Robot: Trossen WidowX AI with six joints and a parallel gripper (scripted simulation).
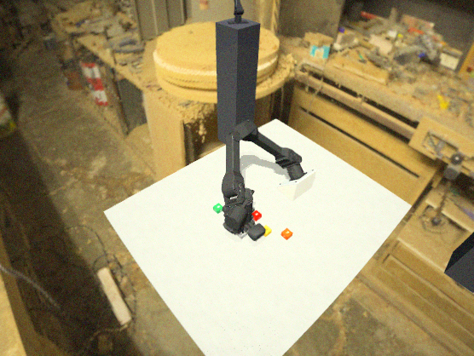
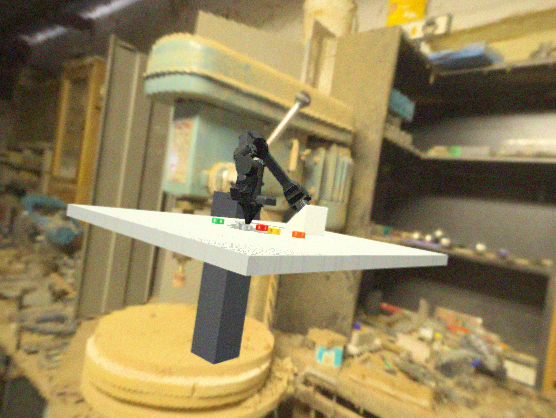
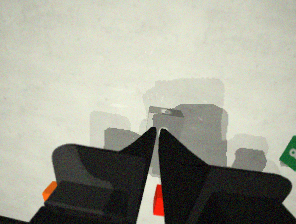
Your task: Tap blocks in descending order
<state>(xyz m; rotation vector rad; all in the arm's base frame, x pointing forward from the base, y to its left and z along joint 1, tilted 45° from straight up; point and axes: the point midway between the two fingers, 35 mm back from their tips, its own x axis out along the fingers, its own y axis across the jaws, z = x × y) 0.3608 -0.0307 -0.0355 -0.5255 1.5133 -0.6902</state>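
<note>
Black jointed arm (image 1: 233, 159) (image 2: 274, 167) bent at its elbow, forearm angled down, gripper (image 2: 248, 223) (image 3: 157, 132) pointing at the tabletop, fingers closed nearly together, tips low.

The pincer (image 3: 157, 132) points its closed tips at a grey block (image 3: 167, 111), partly hidden behind them.

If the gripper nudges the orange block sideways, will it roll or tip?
The orange block would more likely slide than roll, since its faces look flat. Tipping seems unlikely, as it sits low on the table. Its straight edges suggest it's stiff, so it probably wouldn't squash.
</note>
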